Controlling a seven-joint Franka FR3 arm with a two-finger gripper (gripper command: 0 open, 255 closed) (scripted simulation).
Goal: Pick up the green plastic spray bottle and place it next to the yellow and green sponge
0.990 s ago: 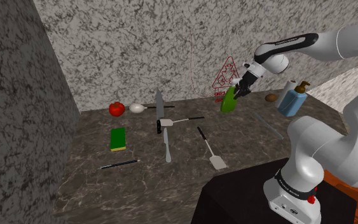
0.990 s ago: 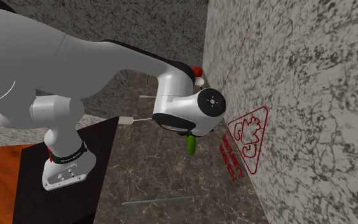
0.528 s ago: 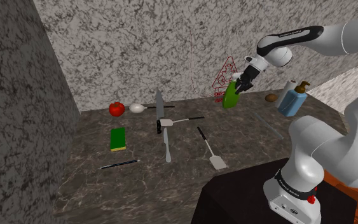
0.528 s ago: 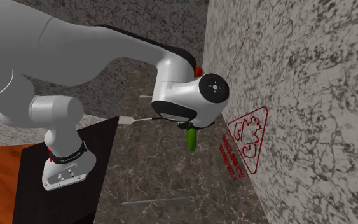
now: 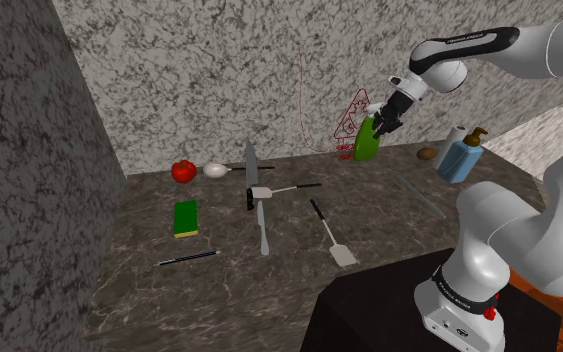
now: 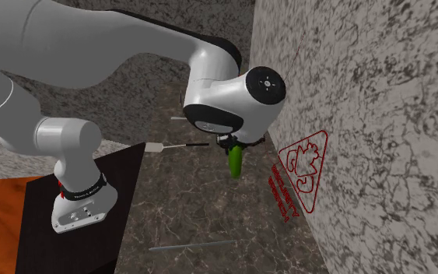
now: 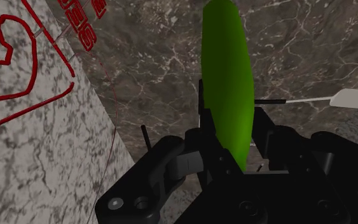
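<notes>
The green spray bottle (image 5: 367,140) hangs in the air above the back of the counter, close to the wall with the red sign. My gripper (image 5: 386,119) is shut on its upper part. In the second exterior view the green spray bottle (image 6: 235,161) points down below the wrist, held by my gripper (image 6: 236,143). The wrist view has the green spray bottle (image 7: 228,79) clasped between the black fingers, stretching away over the dark marbled counter (image 7: 152,70). The yellow and green sponge (image 5: 186,218) lies flat far off toward the shoulder view's left.
A knife (image 5: 251,166), two spatulas (image 5: 269,191) (image 5: 331,236), a butter knife (image 5: 263,232), a black pen (image 5: 187,258), a tomato (image 5: 182,171) and a white egg-shaped thing (image 5: 215,170) lie on the counter. A blue soap dispenser (image 5: 461,156) stands at the shoulder view's right. The wall sign (image 5: 353,118) is right behind the bottle.
My gripper has lifted the green bottle higher off the counter and a little toward the wall; the bottle now hangs more upright.
</notes>
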